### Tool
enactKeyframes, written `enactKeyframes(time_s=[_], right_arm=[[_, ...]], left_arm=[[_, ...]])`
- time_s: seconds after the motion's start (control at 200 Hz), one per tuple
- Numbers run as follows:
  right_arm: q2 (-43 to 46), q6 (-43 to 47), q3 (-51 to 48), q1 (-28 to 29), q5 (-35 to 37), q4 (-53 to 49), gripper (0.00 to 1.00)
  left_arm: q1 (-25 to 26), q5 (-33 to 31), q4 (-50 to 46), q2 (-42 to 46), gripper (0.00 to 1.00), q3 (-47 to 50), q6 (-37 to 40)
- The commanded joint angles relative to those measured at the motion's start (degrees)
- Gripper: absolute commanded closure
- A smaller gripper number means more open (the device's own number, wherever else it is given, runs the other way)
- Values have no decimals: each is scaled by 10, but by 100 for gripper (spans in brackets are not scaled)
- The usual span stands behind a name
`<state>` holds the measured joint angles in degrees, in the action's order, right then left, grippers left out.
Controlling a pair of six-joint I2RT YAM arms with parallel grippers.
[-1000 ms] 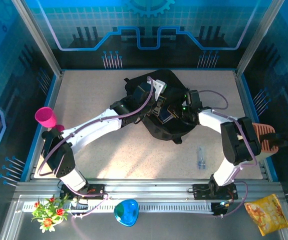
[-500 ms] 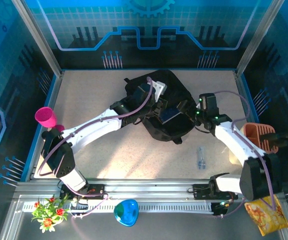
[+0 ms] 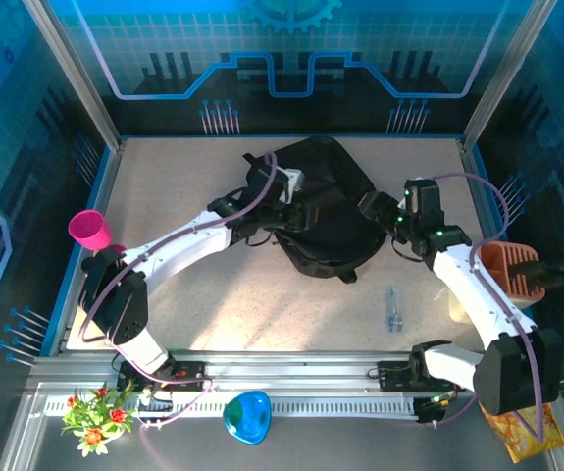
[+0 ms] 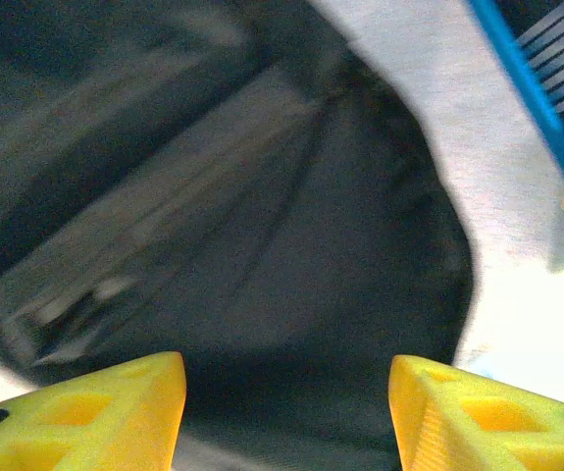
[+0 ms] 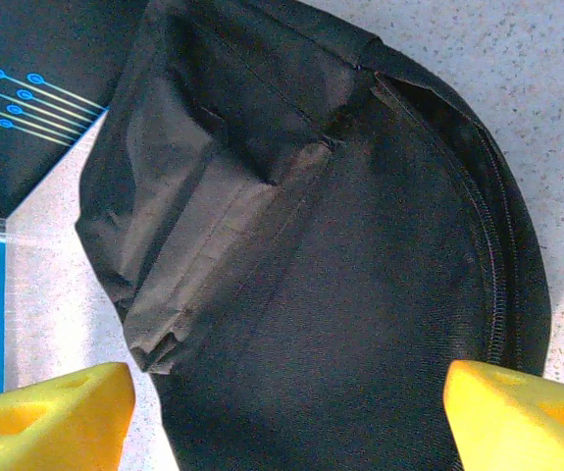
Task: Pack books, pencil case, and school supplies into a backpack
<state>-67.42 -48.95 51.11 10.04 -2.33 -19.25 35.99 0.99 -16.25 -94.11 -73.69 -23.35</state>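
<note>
The black backpack [image 3: 326, 206] lies at the back middle of the table, its fabric lying shut over its contents. The books are hidden. My left gripper [image 3: 301, 212] hovers over the backpack's left part, open, with nothing between its yellow fingers [image 4: 115, 412]; below them is the dark fabric of the backpack [image 4: 291, 245]. My right gripper [image 3: 375, 209] sits at the backpack's right edge, open wide and empty. Under it is the backpack [image 5: 360, 294], with a folded strap [image 5: 223, 245]. A small clear item [image 3: 393, 309] lies on the table to the front right.
A pink cup [image 3: 88, 229] stands at the table's left edge and an orange rack [image 3: 510, 270] at its right edge. A blue object [image 3: 247, 417], flowers [image 3: 93, 417] and a yellow snack bag [image 3: 522, 437] lie in front of the rail. Blue walls [image 3: 105, 186] ring the table.
Both grippers have opened. The right arm has drawn back to the right, to the backpack's edge. The left gripper has shifted left. The blue book seen in the backpack's opening no longer shows.
</note>
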Motion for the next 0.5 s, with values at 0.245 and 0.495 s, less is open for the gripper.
enactKeyframes(time_s=[0.245, 0.495], right_arm=[[-29, -1, -3, 5, -27, -10, 17], [-33, -8, -19, 9, -33, -7, 18]], left_arm=[[-146, 102, 79, 3, 61, 130, -239], [-170, 143, 126, -84, 63, 95, -271]])
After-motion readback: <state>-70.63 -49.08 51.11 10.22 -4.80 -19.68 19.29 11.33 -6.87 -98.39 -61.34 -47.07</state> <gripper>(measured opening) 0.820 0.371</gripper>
